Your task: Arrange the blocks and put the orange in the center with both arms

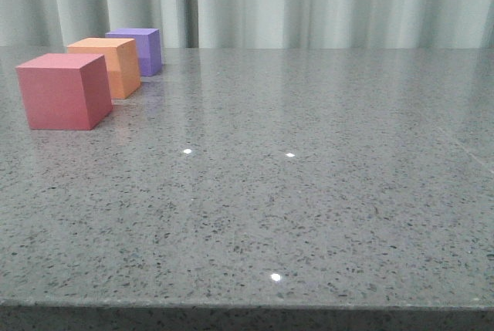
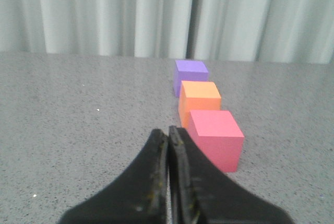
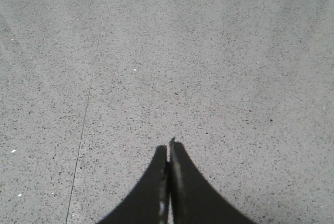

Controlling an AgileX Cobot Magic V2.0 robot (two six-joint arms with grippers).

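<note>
A: Starting nearest, what is there?

B: In the front view, only bare grey speckled tabletop (image 1: 309, 215) with a few small bright glints of light on it. Neither arm shows in that view.

A: And the hands?

B: Each shows only in its own wrist view. The left hand (image 2: 168, 135) has its two black fingers pressed together, with just a thin seam between them and nothing held. The right hand (image 3: 168, 151) is closed the same way, empty, above plain tabletop with a faint straight seam running across the stone.

A: Where are the blocks?

B: On the left side of the tabletop, in a row running away from the robot. Nearest is the pink-red block (image 1: 63, 90). Behind it sits the orange block (image 1: 108, 65), in the middle of the row. Farthest is the purple block (image 1: 140, 49).

A: Do they touch?

B: They stand close, one overlapping the next in both views, but I cannot tell whether the faces meet.

A: Is anything in the way?

B: From the left wrist, the closed fingertips sit just short of the pink-red block, which partly covers the orange one. Beyond the far edge hangs a pale pleated curtain (image 1: 324, 3).
</note>
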